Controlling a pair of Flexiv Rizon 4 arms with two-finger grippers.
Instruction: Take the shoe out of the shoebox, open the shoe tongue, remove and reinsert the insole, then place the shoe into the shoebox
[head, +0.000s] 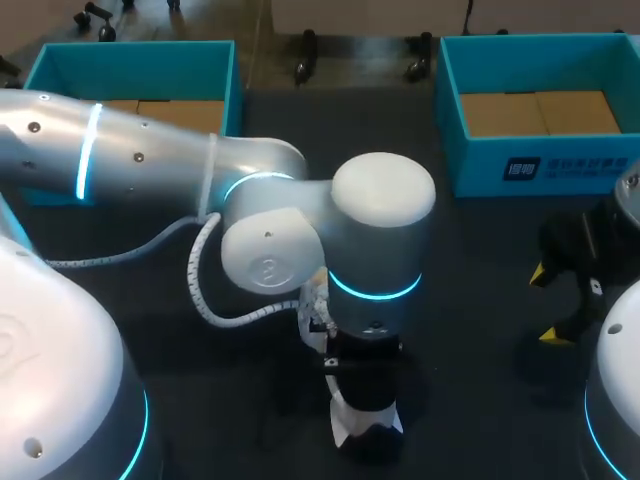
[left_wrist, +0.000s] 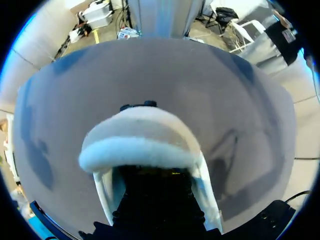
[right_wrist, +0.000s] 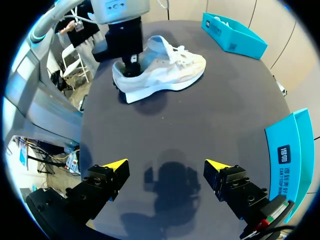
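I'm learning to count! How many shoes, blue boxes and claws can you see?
Shoe: 1
Boxes: 2
Claws, left and right: 2
Total: 5

Our head camera looks down from behind; the left wrist camera hugs the shoe (left_wrist: 140, 135), which the right wrist camera sees from farther off.
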